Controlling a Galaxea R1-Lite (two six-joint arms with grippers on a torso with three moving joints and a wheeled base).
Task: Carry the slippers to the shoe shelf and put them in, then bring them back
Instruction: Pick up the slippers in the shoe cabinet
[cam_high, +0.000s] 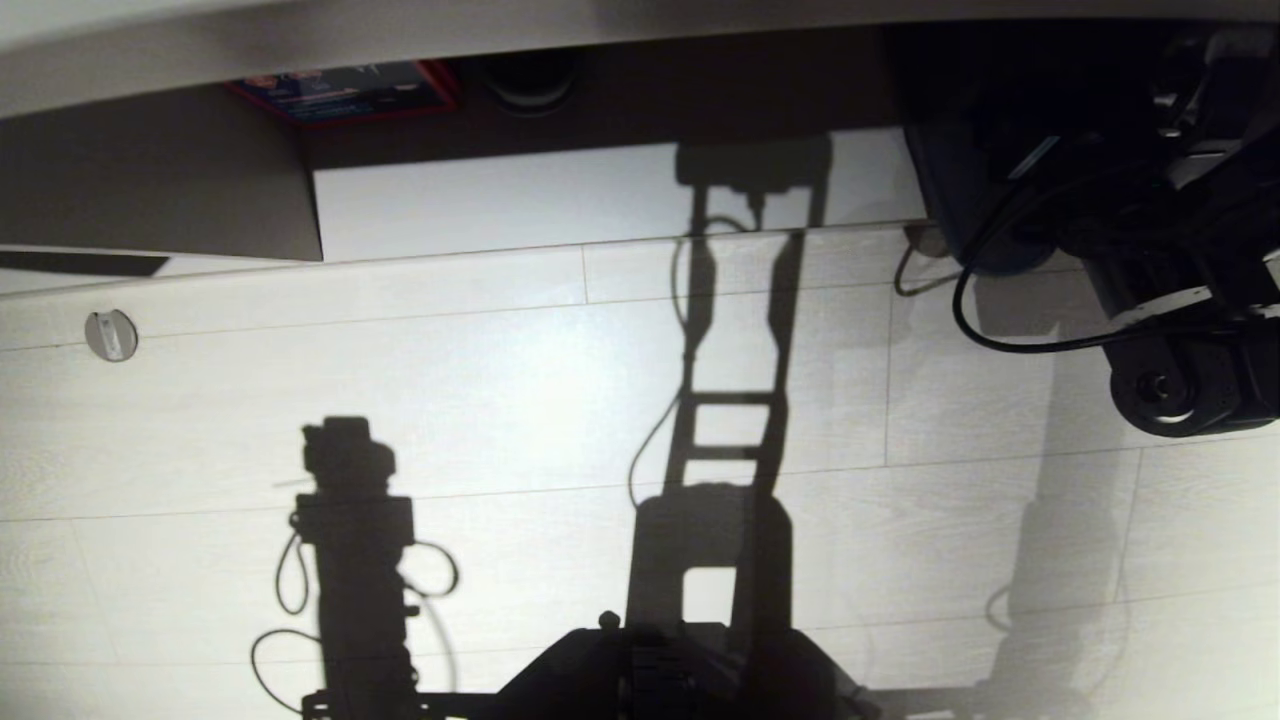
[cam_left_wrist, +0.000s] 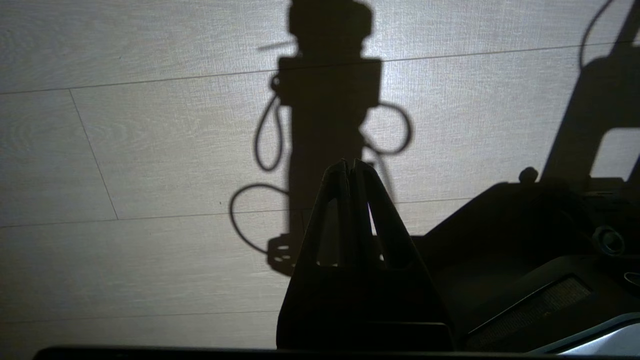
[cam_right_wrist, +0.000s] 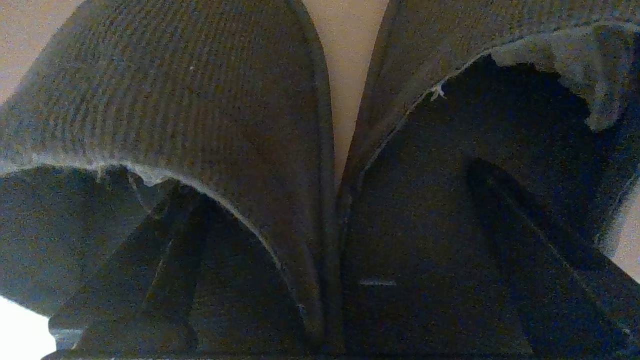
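While side by side, slippers (cam_right_wrist: 320, 150), 2 dark ribbed uppers, frayed openings

pale wood-look plank floor (cam_high: 500, 400) with just a small round metal disc (cam_high: 111, 335) sitting on it off to the left, while the two dark slippers (cam_right_wrist: 210, 100) lie side by side, inner edges touching, on a tan surface (cam_right_wrist: 345, 30)

I can read no text in my views. A red-edged blue box (cam_high: 345, 92) under the desk carries some print, but it is too small to read.
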